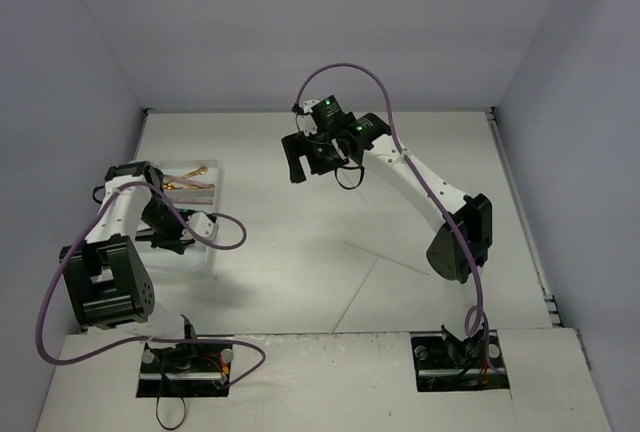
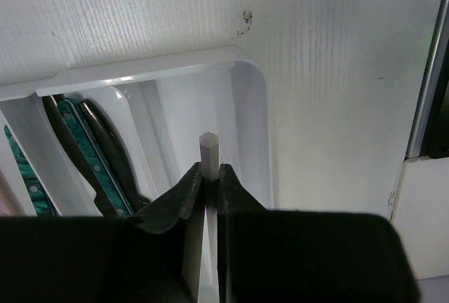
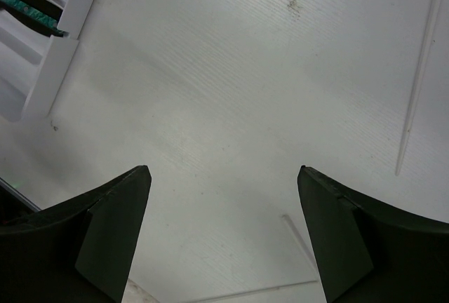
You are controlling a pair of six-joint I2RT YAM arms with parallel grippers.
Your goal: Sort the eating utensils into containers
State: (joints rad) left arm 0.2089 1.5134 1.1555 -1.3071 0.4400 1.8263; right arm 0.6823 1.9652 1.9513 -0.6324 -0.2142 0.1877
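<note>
The left pincer (image 2: 209, 177) is clamped tight on a thin pale stick (image 2: 208, 145). The end of the stick pokes out just past its tips. Right below it is the end slot of the white tray (image 2: 140, 70). Green-handled pieces (image 2: 84, 149) lie in the slots beside it. The stick looks light and stiff, and it might slip or snap. A soft grip near its middle seems best. The right pincer (image 3: 223, 171) is wide apart over the table (image 3: 224, 71) and holds nothing.
</note>
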